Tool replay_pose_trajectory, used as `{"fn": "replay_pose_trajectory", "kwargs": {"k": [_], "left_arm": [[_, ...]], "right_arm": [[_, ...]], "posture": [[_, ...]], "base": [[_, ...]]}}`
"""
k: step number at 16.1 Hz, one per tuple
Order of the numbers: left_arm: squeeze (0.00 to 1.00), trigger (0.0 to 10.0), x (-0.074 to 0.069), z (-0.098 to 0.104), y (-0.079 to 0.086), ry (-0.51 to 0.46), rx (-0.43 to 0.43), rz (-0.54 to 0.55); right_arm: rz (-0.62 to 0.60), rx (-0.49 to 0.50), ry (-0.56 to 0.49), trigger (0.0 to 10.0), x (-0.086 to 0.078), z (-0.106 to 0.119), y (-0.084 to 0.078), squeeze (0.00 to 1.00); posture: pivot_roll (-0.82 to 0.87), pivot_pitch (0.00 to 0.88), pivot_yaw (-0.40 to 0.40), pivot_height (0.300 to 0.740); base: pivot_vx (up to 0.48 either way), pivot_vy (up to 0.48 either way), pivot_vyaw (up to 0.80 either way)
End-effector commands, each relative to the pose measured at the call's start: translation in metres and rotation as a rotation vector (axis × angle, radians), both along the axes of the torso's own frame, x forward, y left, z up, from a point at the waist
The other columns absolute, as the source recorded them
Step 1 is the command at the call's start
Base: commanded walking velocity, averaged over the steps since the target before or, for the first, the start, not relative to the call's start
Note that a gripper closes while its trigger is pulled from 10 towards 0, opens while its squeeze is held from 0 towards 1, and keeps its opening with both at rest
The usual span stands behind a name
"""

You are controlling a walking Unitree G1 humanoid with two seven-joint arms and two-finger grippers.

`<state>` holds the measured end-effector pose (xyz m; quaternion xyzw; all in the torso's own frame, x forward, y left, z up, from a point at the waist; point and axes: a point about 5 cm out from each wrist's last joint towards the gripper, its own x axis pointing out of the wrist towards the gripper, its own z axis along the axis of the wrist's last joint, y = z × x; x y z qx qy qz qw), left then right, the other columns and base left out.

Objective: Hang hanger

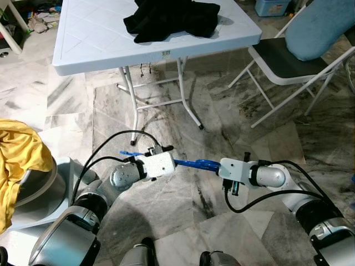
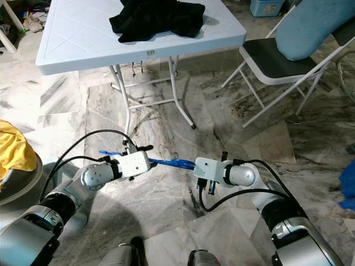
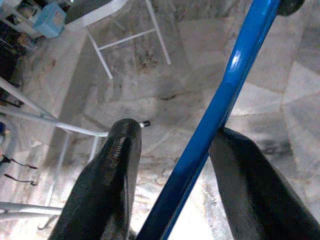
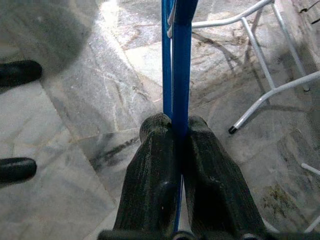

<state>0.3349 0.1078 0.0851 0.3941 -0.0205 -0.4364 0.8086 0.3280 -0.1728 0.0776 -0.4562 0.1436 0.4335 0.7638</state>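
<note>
A blue hanger (image 1: 195, 164) hangs level above the marble floor, held between my two arms. My right gripper (image 4: 175, 125) is shut on the hanger's thin blue bars (image 4: 180, 60), both fingers pressed flat against them. In the eye views that gripper (image 1: 215, 165) meets the hanger's right end. My left gripper (image 3: 175, 150) is open around the hanger's other arm (image 3: 240, 65). The bar runs through the gap and leans on one finger (image 3: 245, 170), apart from the other finger (image 3: 112, 175). From the head, the left gripper (image 1: 175, 162) sits at the hanger's left part.
A white folding table (image 1: 94, 39) stands ahead with a black garment (image 1: 172, 19) on top, its legs (image 1: 133, 111) close in front. A folding chair (image 1: 288, 61) with a blue cushion (image 1: 321, 27) is at the right. Yellow cloth (image 1: 16, 160) lies over a grey bin (image 1: 55, 191) at the left.
</note>
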Motion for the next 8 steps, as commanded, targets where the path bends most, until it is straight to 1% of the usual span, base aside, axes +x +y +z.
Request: {"fn": "replay_pose_trajectory", "kwargs": {"k": [1,3,6,8], "left_arm": [[1.0,10.0,-0.0062,0.0038,-0.01,-0.021,-0.048,-0.083],[1.0,10.0,-0.0094,0.0013,-0.012,0.034,-0.068,-0.113],[1.0,10.0,-0.012,-0.003,-0.0122,0.08,-0.054,-0.135],[1.0,10.0,-0.0108,-0.0023,-0.0107,0.082,-0.073,-0.114]], "right_arm": [[-0.063,-0.019,0.027,0.0,-0.0045,-0.0103,-0.0094,0.0],[-0.085,-0.013,0.006,0.0,-0.0052,-0.0114,-0.012,0.0],[-0.104,-0.011,-0.019,0.0,-0.0056,-0.0135,-0.0115,0.0],[-0.118,-0.018,-0.028,0.0,-0.0055,-0.0142,-0.0124,0.0]], "posture": [[-0.07,0.214,0.04,0.74],[-0.07,0.21,0.044,0.74],[-0.07,0.212,0.046,0.74],[-0.07,0.212,0.046,0.74]], "base": [[0.0,0.0,0.0],[0.0,0.0,0.0],[0.0,0.0,0.0],[0.0,0.0,0.0]]}}
